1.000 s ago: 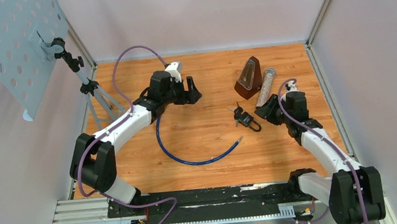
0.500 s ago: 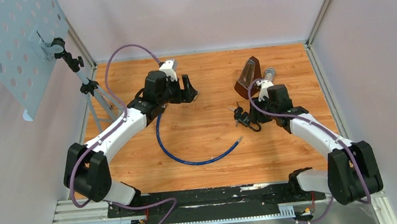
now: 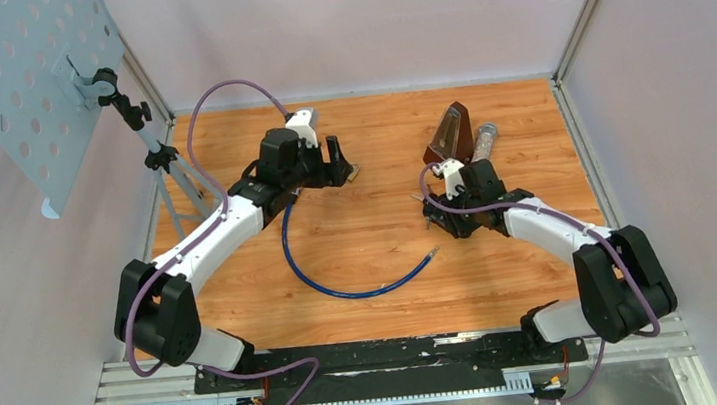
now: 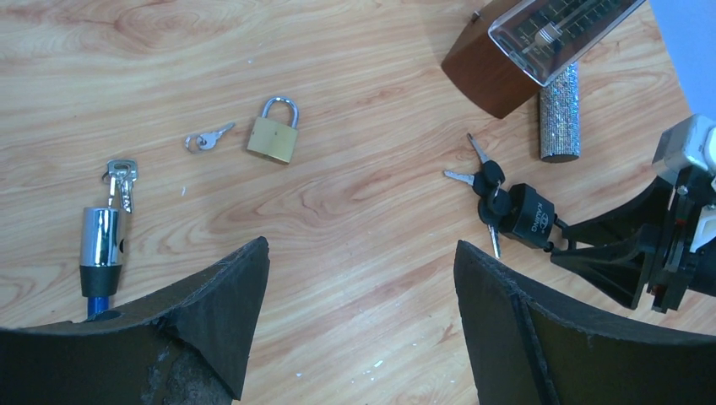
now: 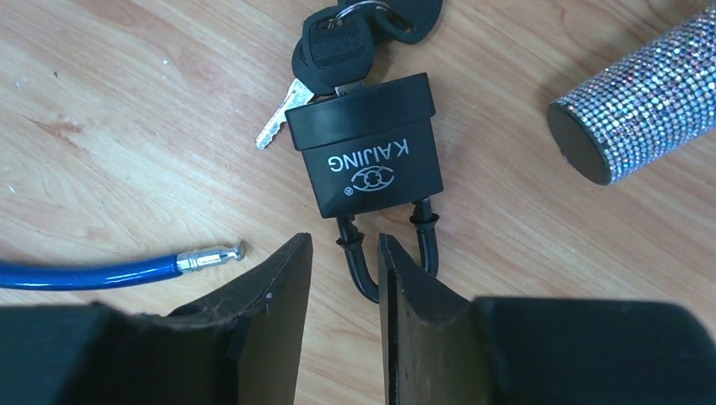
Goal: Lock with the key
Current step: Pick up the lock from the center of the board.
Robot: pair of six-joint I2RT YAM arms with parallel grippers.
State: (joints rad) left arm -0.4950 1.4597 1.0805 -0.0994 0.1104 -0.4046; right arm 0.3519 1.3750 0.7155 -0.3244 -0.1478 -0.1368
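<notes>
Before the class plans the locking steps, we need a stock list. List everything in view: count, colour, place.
black padlock: 1, black, right of centre
black-headed keys: 1 bunch, at that padlock's base
brass padlock: 1, gold, below the left gripper
small keys: 1 ring, silver, beside the brass padlock, apart
cable lock: 1, blue with chrome head, left of centre
cable keys: 1 bunch, silver, at the chrome head
metronome: 1, brown, right of centre, toward the back
glitter tube: 1, silver, beside the metronome
music stand: 1, pale blue, far-left corner
table: 1, wood
left gripper: 1, black, open
right gripper: 1, black, open, straddling one shackle leg
</notes>
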